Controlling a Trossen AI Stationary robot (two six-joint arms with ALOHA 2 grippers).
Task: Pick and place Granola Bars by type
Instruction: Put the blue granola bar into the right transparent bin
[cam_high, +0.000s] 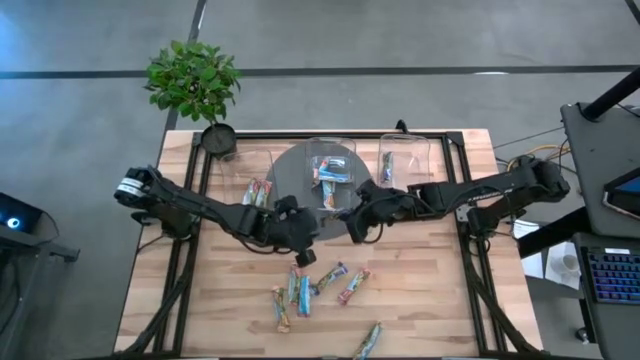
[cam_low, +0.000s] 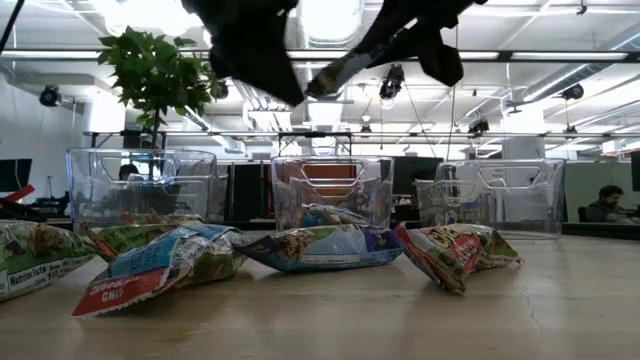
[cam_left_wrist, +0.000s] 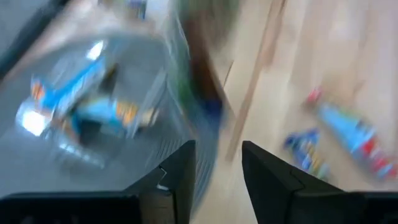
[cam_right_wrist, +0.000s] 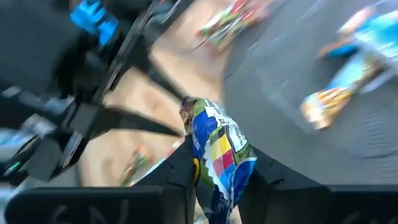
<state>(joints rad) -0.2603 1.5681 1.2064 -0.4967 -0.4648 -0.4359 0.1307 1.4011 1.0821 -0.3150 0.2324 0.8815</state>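
Clamped upright between the right pincer's (cam_right_wrist: 214, 171) fingers, a blue-yellow granola bar (cam_right_wrist: 217, 158) hangs just short of the middle bin (cam_high: 333, 170), while the left pincer (cam_left_wrist: 217, 165), empty and narrowly parted, hovers above the loose bars (cam_high: 310, 290).

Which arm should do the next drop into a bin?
The right. Its gripper is shut on a granola bar and hovers beside the middle bin. The left gripper is open and empty, better suited to fetch from the loose bars.
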